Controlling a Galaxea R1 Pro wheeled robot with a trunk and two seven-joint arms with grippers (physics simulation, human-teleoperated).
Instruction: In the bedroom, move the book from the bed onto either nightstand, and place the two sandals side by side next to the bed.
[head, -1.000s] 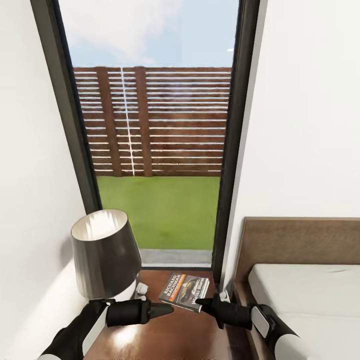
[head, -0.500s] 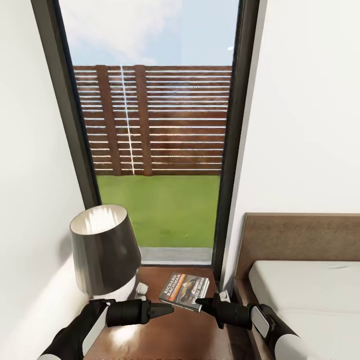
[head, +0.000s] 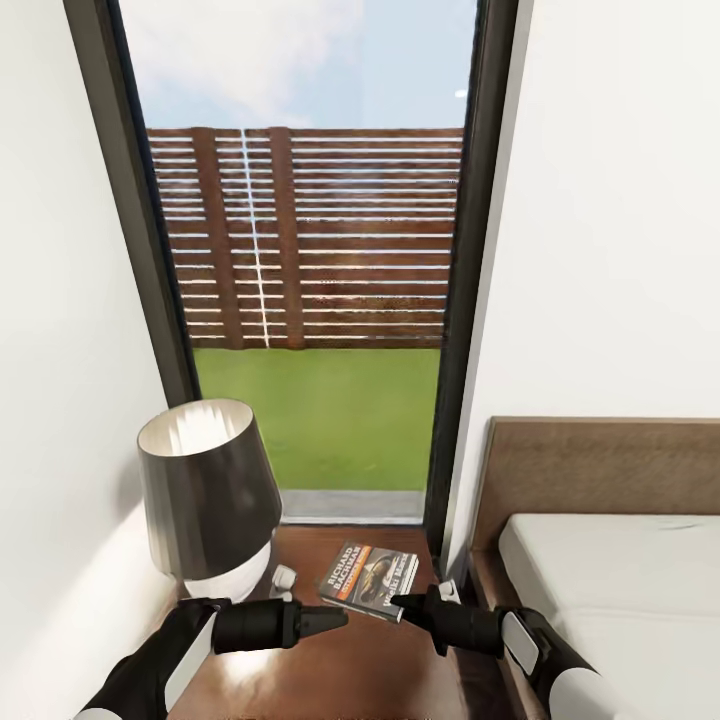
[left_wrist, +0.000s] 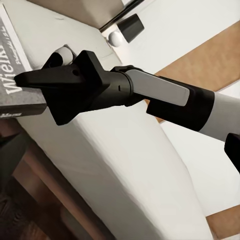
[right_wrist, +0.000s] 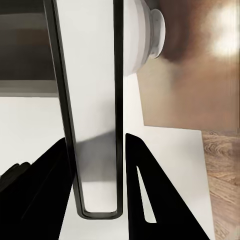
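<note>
Beside the bed (head: 610, 570) we see the nightstand's glossy surface (head: 330, 660) below the book (head: 368, 581) (long axis angled toward the window), its near corner held in our right gripper (head: 398, 603), whose jaws look apart, with the book between them.

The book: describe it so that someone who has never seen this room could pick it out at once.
Find the tall dark-framed window with the slatted fence behind it. Directly below stands a glossy dark brown nightstand, between the white wall and the bed. The book is held by our right gripper over its top, right of the dark-shaded lamp: a thin paperback, the only thing there with white lettering, an orange stripe and a yellowish picture.
</note>
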